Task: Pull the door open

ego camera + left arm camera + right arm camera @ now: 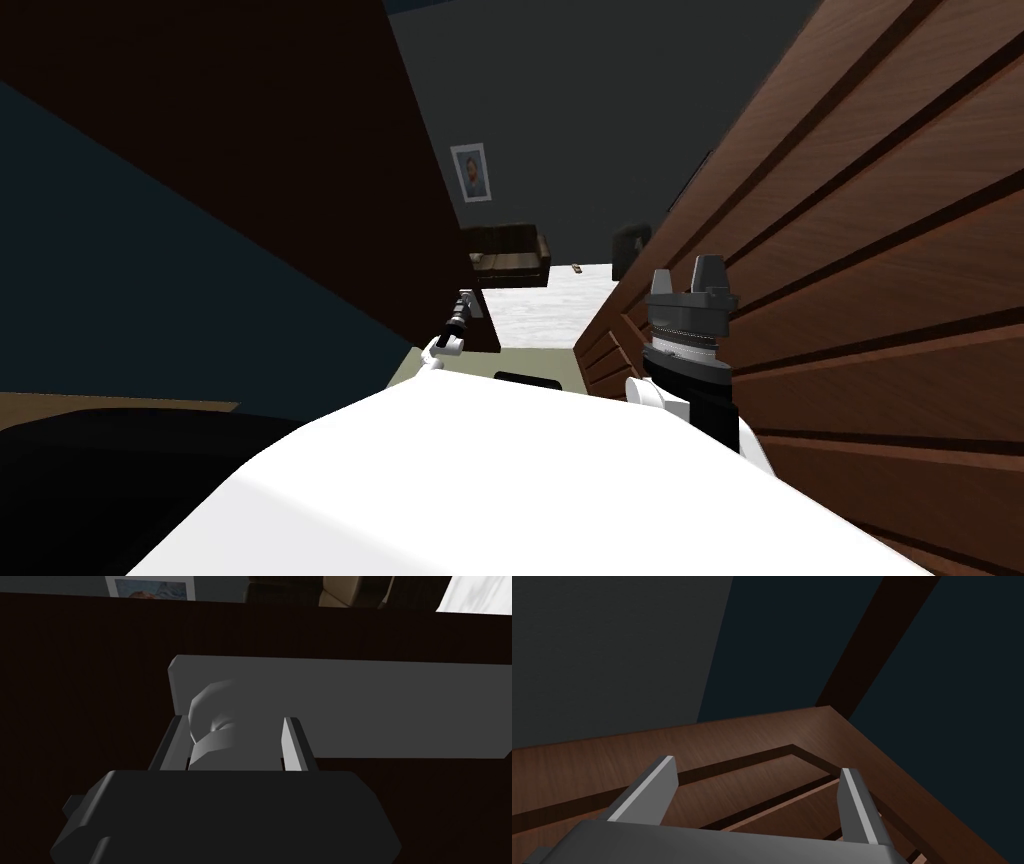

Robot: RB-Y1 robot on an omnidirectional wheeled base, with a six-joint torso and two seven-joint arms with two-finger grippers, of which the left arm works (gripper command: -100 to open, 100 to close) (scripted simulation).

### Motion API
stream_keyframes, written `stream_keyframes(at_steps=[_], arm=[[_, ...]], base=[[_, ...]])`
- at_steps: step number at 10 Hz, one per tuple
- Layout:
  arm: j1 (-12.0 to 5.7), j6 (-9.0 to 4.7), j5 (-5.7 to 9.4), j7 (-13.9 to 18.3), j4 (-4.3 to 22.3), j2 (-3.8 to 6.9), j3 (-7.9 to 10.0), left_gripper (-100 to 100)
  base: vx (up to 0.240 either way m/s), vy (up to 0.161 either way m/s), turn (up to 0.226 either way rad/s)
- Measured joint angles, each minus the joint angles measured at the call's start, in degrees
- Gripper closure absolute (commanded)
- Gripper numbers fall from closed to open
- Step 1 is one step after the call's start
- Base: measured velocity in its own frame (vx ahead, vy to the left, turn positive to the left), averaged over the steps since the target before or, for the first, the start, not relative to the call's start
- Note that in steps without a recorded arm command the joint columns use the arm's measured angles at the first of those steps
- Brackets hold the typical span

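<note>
At the free edge of the dark door (pixel 300 120), your left claw (pixel 233 722) is pinching the grey handle (pixel 215 736), which stands on a grey plate (pixel 400 706). Well to the right of the handle, your right claw (pixel 757 765) hangs spread beside a brown panelled surface (pixel 880 250). Beyond the handle, a framed portrait (pixel 471 172) hangs on the wall.

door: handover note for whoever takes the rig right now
Left pincer: shut on the grey handle, which sits on a grey plate on the dark door.
Right pincer: open, holding nothing, beside brown panelling.
Done: handle gripped; the door looks partly open, with a room showing past its edge.
Left: pull it wider, then let go.
</note>
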Motion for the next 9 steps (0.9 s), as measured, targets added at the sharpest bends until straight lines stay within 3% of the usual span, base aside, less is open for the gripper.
stream_keyframes(at_steps=[3,9], arm=[[0.54,-0.66,0.20,1.4,-0.5,1.66,-1.12,100],[3.25,-2.17,0.65,5.2,-2.0,5.79,-4.49,100]], base=[[-0.179,0.089,-0.149],[-0.216,0.085,-0.151]])
